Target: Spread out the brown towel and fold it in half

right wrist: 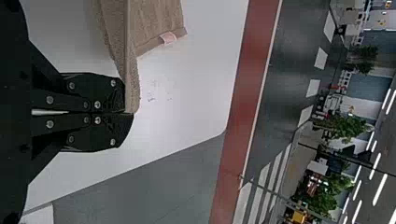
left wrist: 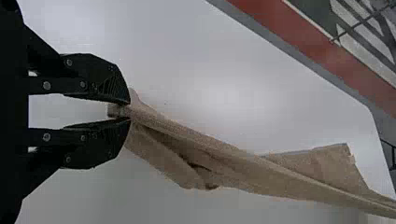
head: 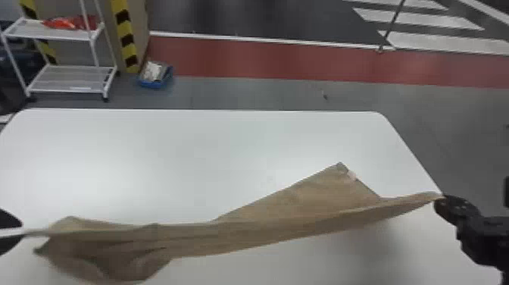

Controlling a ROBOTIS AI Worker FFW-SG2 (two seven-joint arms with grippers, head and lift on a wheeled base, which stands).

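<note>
Brown towel (head: pixel 265 224): strung left to right over the near half of the white table (head: pixel 151 159), one gripper at each end, not lying flat. Long narrow band, lengthwise folds. Left part bunched, sagging toward the near side; right of centre, a flap points far, pale label (head: pixel 352 175) beside its corner. Can't tell how much of the cloth touches the tabletop. Left gripper (head: pixel 22 232): at the towel's left end, fingers nearly together with a bit of cloth pinched between them. Right gripper (head: pixel 441 199): by the table's right edge, fingers pressed together on the towel's right end, tips only. Beyond the table's far edge: white rack (head: pixel 56 35) at far left, red stuff (head: pixel 68 23) on its upper shelf; blue bin (head: pixel 156 84) on the floor just right of it. Red floor strip (head: pixel 265 60) farther back.
</note>
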